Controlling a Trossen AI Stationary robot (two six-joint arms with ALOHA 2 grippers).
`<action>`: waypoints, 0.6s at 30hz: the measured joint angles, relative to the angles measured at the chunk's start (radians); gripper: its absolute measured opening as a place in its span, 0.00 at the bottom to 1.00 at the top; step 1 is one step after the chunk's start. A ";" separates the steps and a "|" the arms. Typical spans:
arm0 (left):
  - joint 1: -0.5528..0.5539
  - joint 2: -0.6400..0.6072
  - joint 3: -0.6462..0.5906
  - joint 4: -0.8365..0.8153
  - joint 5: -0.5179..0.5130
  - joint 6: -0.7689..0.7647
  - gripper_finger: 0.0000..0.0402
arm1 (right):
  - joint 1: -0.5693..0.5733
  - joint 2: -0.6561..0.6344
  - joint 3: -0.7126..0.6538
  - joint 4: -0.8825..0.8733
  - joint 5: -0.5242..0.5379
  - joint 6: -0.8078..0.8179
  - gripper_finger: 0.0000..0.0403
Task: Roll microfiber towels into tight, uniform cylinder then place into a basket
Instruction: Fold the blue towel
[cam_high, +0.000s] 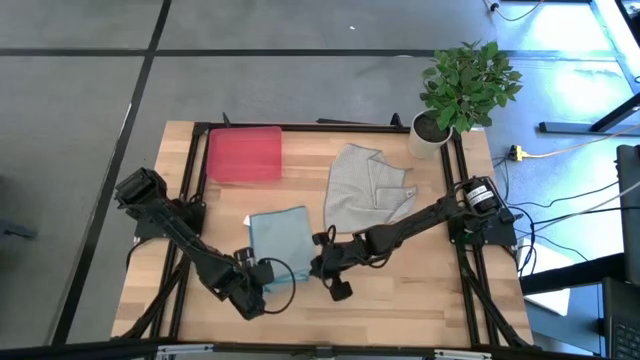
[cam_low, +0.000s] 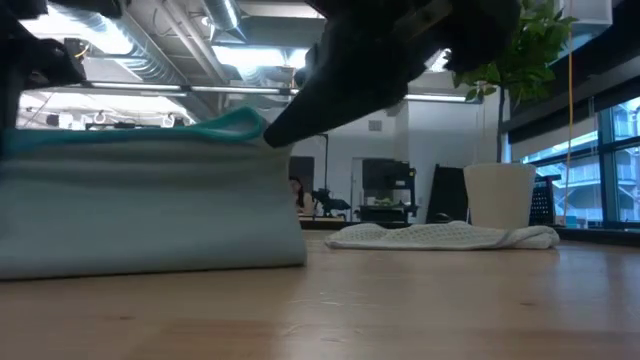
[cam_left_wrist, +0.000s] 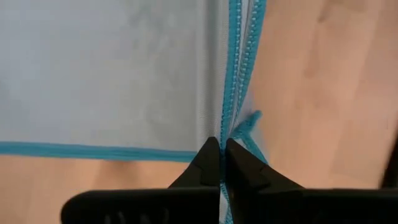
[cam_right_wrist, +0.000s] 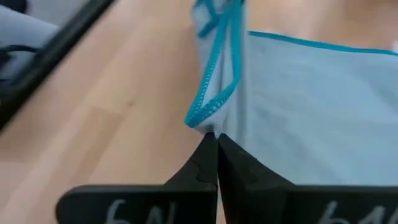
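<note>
Both grippers worked at the front of the wooden surface (cam_high: 420, 290). The left gripper (cam_high: 262, 278) had its fingers (cam_left_wrist: 208, 163) pinched closed on the teal-stitched hem at a near corner of the pale blue towel (cam_high: 278, 238). The right gripper (cam_high: 318, 262) likewise held its fingers (cam_right_wrist: 208, 158) closed on the towel's opposite near corner, the gripped edge raised off the surface. The grey towel (cam_high: 366, 187) lay rumpled farther back, near the potted plant (cam_high: 462, 85). The red basket (cam_high: 243, 153) sat at the far left, apart from both towels.
</note>
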 joint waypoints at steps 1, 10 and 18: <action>0.006 0.000 0.000 -0.016 -0.002 0.000 0.00 | -0.004 -0.001 0.007 -0.008 0.020 0.000 0.00; 0.066 0.000 0.000 -0.161 -0.071 0.006 0.00 | -0.063 -0.001 0.017 -0.028 0.143 -0.020 0.00; 0.142 0.000 0.000 -0.223 -0.112 0.089 0.00 | -0.125 -0.001 0.018 -0.044 0.263 -0.062 0.00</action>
